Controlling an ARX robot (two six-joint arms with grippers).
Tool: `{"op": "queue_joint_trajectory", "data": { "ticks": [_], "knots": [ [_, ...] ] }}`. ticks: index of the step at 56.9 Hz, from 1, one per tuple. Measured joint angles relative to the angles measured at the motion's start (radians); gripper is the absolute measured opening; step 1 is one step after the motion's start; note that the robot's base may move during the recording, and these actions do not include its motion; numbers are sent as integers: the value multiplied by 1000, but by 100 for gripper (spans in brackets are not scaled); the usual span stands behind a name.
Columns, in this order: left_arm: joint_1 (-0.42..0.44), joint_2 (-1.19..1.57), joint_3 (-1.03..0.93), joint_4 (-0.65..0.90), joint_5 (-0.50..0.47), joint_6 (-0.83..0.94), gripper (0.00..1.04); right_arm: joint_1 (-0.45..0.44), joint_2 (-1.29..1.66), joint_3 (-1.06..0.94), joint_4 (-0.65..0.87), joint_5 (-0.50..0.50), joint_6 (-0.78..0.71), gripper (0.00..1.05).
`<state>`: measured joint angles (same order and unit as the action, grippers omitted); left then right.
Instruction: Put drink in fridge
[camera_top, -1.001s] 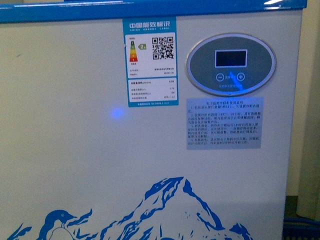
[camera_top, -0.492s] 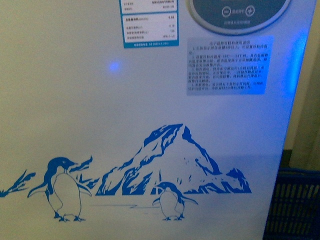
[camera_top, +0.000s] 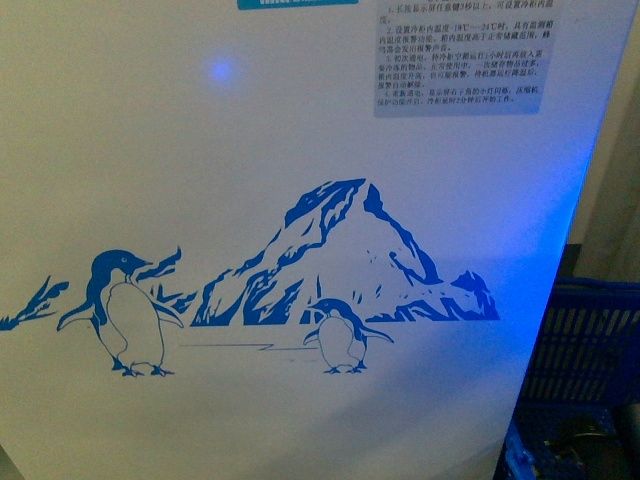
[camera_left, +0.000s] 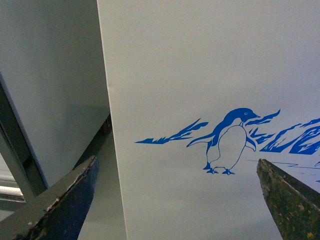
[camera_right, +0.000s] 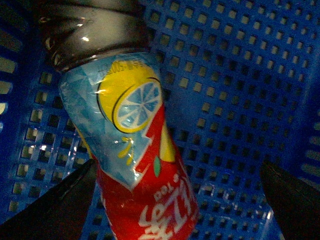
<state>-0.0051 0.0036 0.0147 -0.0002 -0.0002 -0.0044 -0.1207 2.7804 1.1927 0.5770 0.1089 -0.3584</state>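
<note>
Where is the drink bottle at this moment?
In the right wrist view, the drink bottle is inside the blue basket, between the fingers of the open right gripper.

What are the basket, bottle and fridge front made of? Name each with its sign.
Basket: likely moulded blue plastic, grid of square holes.
Bottle: probably clear plastic, glossy wrinkled film label.
Fridge front: smooth white panel, metal or plastic unclear.

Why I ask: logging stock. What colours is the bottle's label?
Label: red and light blue, with a yellow lemon slice; right wrist view.
</note>
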Motion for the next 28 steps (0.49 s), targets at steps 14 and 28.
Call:
{"op": "queue_joint_trajectory", "data": {
  "ticks": [14,28],
  "knots": [
    [0,0,0,0,0,0,97,25,122,122,-50,3,21,97],
    [0,0,0,0,0,0,97,33,195,212,-93,12,44,97]
  ]
}}
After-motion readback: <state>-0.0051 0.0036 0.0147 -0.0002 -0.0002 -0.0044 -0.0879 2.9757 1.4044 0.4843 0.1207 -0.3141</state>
